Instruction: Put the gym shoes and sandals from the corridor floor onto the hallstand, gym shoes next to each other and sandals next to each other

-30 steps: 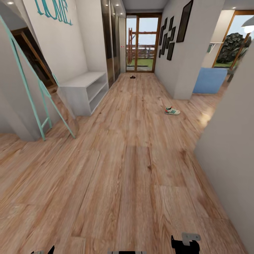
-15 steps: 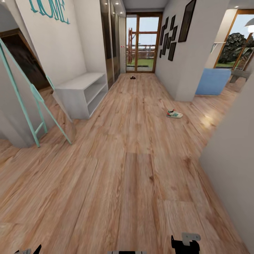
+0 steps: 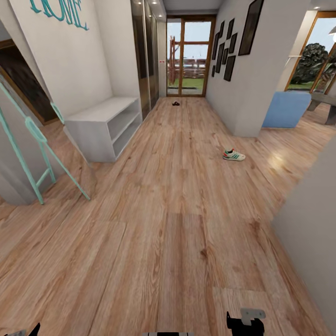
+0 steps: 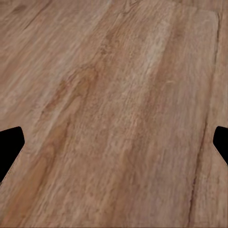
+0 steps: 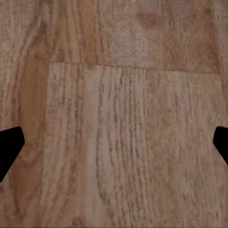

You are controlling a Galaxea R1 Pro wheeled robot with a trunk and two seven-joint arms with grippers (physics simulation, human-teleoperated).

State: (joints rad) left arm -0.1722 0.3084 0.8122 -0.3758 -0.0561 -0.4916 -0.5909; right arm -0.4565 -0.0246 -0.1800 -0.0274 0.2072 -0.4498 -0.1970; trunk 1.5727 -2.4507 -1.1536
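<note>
Since the earlier frame my whole head view has slid forward and a little rightward: the hallstand (image 3: 103,127) and the teal ladder-like frame (image 3: 35,144) sit nearer the left edge, which is camera motion, not motion of the objects.

Count of task items visible: one gym shoe (image 3: 233,155), white with green stripes and a red heel, lying on the corridor floor (image 3: 177,224) to the right of centre, near the corner of the white wall. One small dark object (image 3: 175,103) lies far down the corridor before the glass door (image 3: 188,57); it is too small for me to say whether it is one sandal or two. I count one hallstand, against the left wall, with a flat top and two open shelf compartments; I see nothing on it.

Other items: one blue block (image 3: 285,109) beyond the right wall, a cluster of dark picture frames (image 3: 231,44) on that wall, and teal lettering (image 3: 58,11) on the left wall.

End effectors: my right gripper (image 3: 245,322) shows at the bottom edge of the head view. In the right wrist view its two fingertips (image 5: 10,147) stand wide apart over bare planks. My left gripper (image 4: 114,145) is likewise spread, holding nothing, above the floor.
</note>
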